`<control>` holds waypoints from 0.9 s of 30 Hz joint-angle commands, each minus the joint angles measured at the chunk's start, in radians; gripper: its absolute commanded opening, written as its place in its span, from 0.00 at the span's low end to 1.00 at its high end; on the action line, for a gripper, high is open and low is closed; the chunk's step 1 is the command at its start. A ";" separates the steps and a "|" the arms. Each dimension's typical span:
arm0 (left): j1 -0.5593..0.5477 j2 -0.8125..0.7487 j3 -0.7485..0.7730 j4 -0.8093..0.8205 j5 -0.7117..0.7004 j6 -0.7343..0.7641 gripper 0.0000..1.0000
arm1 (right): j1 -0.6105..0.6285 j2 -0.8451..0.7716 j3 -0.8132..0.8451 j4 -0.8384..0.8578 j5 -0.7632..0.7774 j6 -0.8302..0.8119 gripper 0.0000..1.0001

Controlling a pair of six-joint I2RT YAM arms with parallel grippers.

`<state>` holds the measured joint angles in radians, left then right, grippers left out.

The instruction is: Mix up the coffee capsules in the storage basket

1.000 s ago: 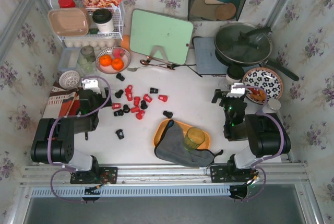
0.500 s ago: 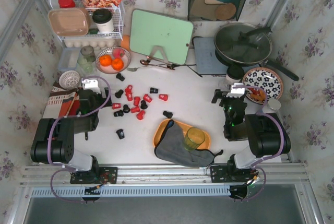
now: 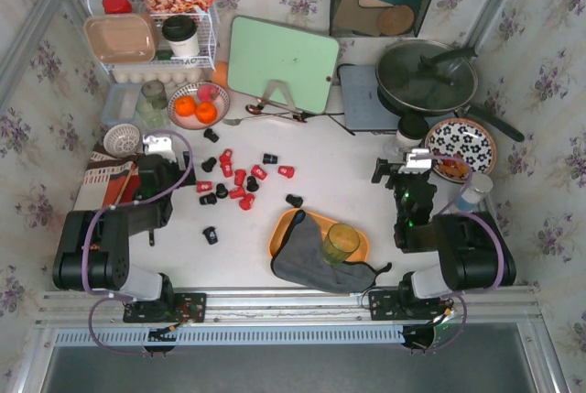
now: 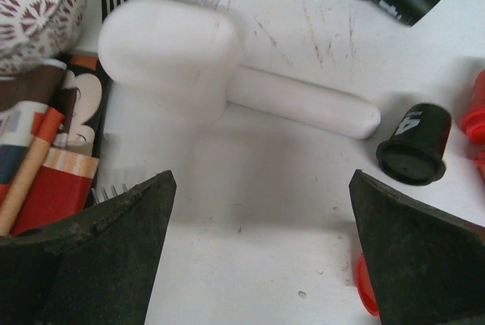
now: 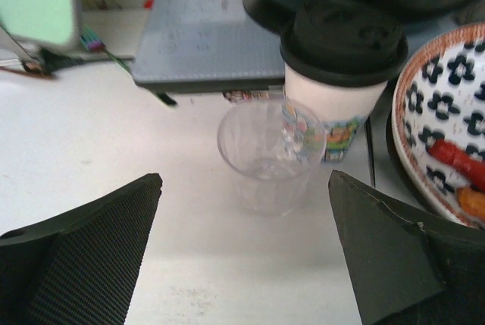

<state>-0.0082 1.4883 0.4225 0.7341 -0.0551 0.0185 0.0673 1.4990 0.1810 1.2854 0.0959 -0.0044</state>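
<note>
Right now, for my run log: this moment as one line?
capsules: scattered on table, outside basket | basket: holds grey cloth and cup | left gripper: open, empty | right gripper: open, empty

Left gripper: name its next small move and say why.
Probably shift the open left gripper right and forward over the nearest black capsule and close; the coffee capsules lie scattered on the table, none visible in the storage basket.

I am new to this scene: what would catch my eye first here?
Red and black coffee capsules lie scattered across the white table, left of centre. The orange storage basket sits near the front edge, mostly covered by a grey cloth and a yellow cup.
</note>
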 commanded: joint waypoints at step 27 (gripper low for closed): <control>-0.036 -0.447 0.268 -0.727 0.320 -0.133 1.00 | 0.240 -0.479 0.471 -1.379 0.248 0.277 0.99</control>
<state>-0.0448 1.0855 0.6659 0.1165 0.0578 -0.1390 0.2653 1.0424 0.6178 0.0723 0.3882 0.2600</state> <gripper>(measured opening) 0.999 0.999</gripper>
